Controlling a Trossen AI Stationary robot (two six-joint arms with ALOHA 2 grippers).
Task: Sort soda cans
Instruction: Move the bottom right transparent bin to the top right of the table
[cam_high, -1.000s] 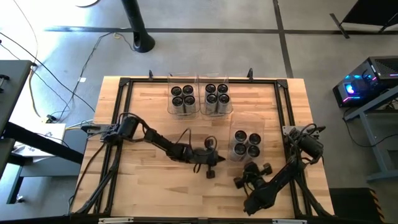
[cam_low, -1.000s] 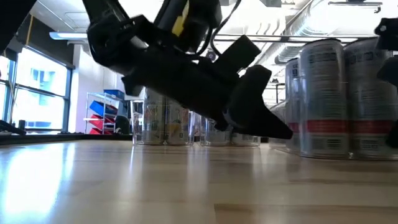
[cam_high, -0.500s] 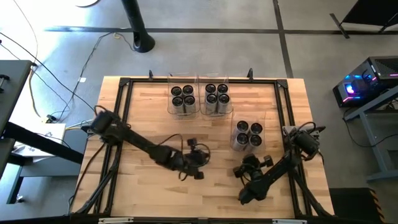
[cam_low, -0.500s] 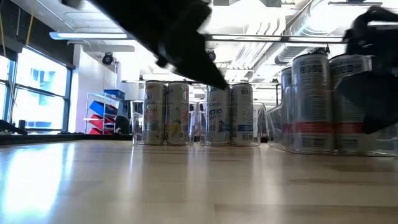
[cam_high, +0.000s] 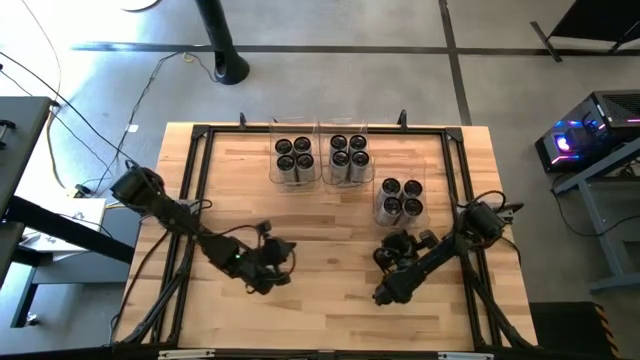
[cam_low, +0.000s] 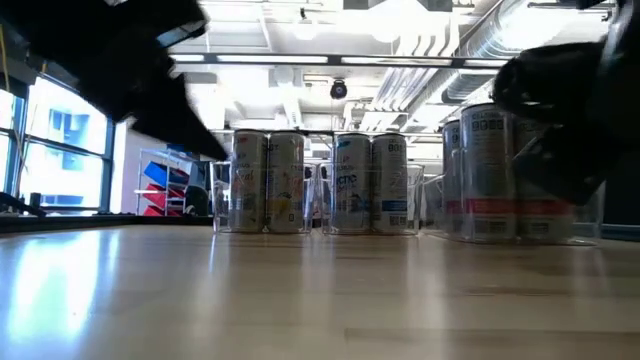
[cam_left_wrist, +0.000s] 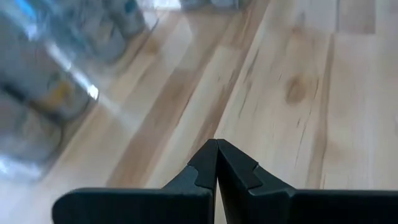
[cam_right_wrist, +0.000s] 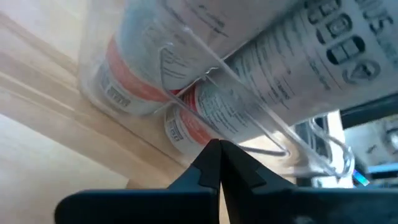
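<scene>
Soda cans with dark tops stand in three clear bins. Two bins (cam_high: 295, 160) (cam_high: 347, 158) sit side by side at the far edge, and a third bin (cam_high: 401, 200) holds red-banded cans (cam_right_wrist: 186, 56) right of the middle. My right gripper (cam_high: 399, 240) is shut just on the near side of that third bin. My left gripper (cam_left_wrist: 216, 149) is shut over bare wood left of the middle (cam_high: 282, 262), holding nothing. In the low view the far cans (cam_low: 320, 183) stand in a row behind both dark arms. My right gripper (cam_right_wrist: 219, 148) has its shut fingertips against the lower edge of the third bin's near wall (cam_right_wrist: 186, 146). It slants down from the table's right side. The bin stands flat on the table with its cans upright.
A black frame (cam_high: 200, 135) runs around the wooden tabletop. Open wood lies between the two grippers and along the near edge (cam_high: 330, 320). Cables trail off the left side (cam_high: 150, 205).
My right gripper has moved toward the far edge, and the third bin with its cans has slid that way ahead of it, staying upright. My left gripper has drawn back from the middle toward the table's left edge and risen. Both stayed shut.
</scene>
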